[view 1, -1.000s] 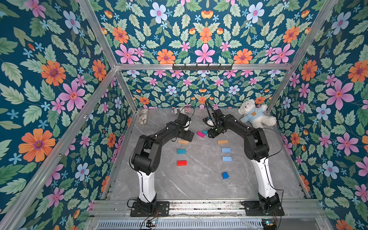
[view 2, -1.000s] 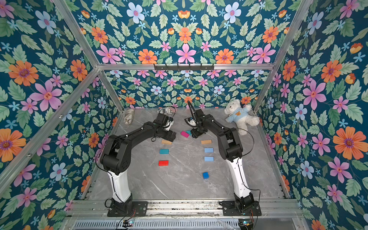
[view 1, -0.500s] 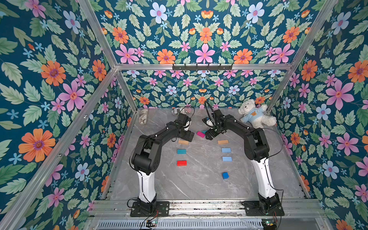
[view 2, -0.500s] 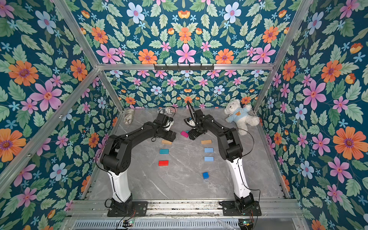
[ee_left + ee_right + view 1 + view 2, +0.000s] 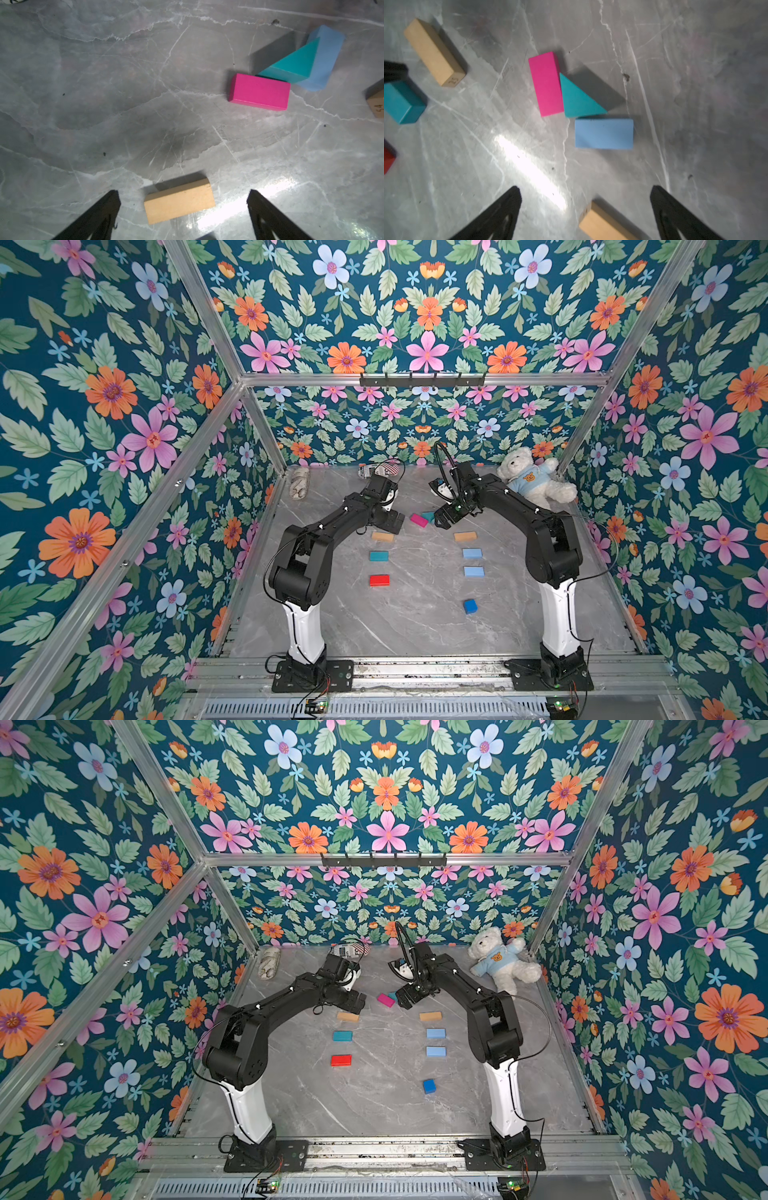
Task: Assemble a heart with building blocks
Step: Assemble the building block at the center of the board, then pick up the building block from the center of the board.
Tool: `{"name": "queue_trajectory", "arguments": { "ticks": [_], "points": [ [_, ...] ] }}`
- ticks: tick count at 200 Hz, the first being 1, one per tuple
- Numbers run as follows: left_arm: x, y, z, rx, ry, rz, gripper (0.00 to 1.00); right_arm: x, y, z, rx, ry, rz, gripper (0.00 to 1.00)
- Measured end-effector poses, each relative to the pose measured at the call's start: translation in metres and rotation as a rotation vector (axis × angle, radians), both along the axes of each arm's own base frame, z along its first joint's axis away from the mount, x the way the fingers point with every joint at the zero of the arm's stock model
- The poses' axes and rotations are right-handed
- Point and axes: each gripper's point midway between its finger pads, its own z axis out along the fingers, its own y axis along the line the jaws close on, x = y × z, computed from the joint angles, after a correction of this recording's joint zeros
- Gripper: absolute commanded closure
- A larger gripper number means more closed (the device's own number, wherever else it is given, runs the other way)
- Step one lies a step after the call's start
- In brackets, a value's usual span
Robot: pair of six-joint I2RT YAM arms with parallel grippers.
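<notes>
The building blocks lie in two loose columns and a small cluster. At the far end a magenta block (image 5: 547,84), a teal triangle (image 5: 577,99) and a light blue block (image 5: 604,134) touch. In both top views a tan (image 5: 382,536), a teal (image 5: 378,556) and a red block (image 5: 379,580) run down the left. A tan block (image 5: 465,536) and two light blue blocks (image 5: 472,553) run down the right, with the dark blue cube (image 5: 470,606) nearest. My left gripper (image 5: 183,194) stands open over the left tan block (image 5: 179,201). My right gripper (image 5: 585,189) is open and empty, near the right tan block (image 5: 602,224).
A white teddy bear (image 5: 532,481) lies at the back right corner. A patterned pouch (image 5: 380,470) and a pale bundle (image 5: 299,483) sit along the back wall. Floral walls and aluminium posts close in three sides of the marble table (image 5: 415,626).
My right gripper has opened fully and drawn back a little from the teal triangle. The left arm and the blocks in the columns have not moved.
</notes>
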Motion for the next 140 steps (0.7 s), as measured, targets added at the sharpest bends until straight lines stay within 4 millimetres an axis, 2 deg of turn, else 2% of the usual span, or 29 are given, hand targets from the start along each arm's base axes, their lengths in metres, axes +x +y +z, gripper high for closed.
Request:
{"name": "queue_trajectory", "arguments": {
  "ticks": [34,49,95,140],
  "points": [
    [-0.012,0.011,-0.009,0.103,0.025,-0.104,0.01,-0.035,-0.036,-0.005,-0.049,0.003,0.063,0.06],
    [-0.018,0.015,-0.013,0.14,0.038,-0.152,0.01,-0.042,-0.05,-0.011,-0.103,-0.015,0.094,0.07],
    [-0.023,0.025,-0.029,0.243,0.061,-0.249,0.03,-0.04,-0.07,-0.028,-0.211,-0.067,0.16,0.1],
    [-0.017,0.027,-0.036,0.279,0.066,-0.288,0.03,-0.033,-0.072,-0.045,-0.249,-0.078,0.185,0.11]
  ]
}}
